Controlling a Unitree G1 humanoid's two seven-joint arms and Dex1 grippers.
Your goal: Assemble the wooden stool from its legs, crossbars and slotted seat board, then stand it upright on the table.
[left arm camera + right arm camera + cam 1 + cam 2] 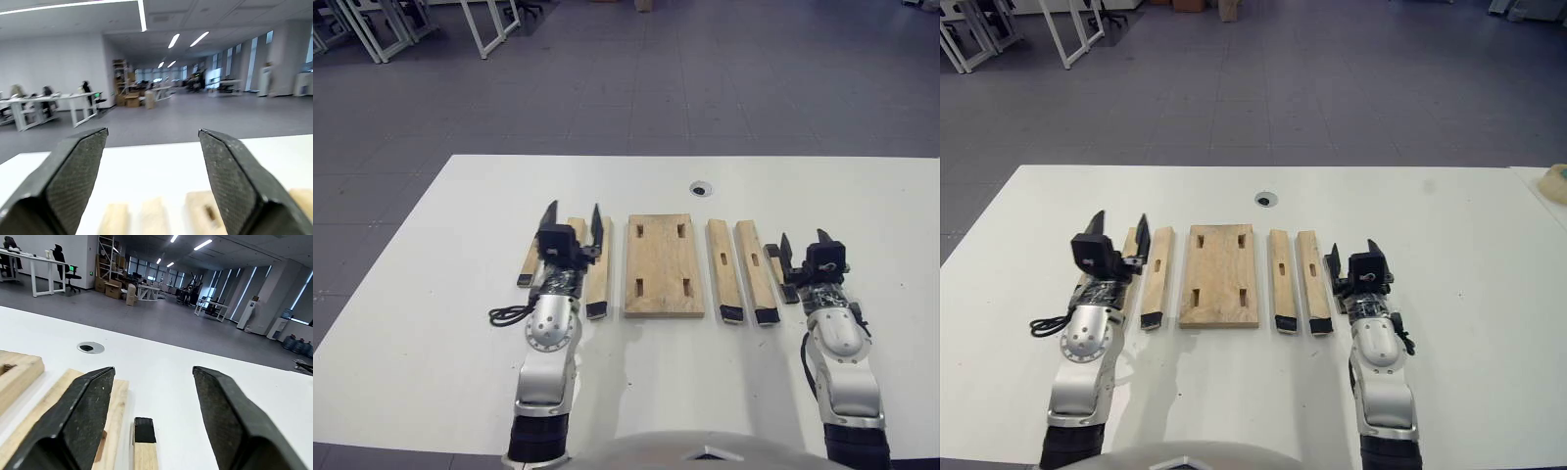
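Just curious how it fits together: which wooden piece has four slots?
The wide, flat, pale wooden board in the middle of the row. The narrow wooden strips beside it show one slot at most.

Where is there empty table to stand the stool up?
Bare table runs along the far edge, around the cable hole, and right of the right hand. The middle row is crowded: seat board, wooden pieces, and the left hand among them.

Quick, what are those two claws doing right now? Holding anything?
Left gripper: open, holding nothing.
Right gripper: open, holding nothing.
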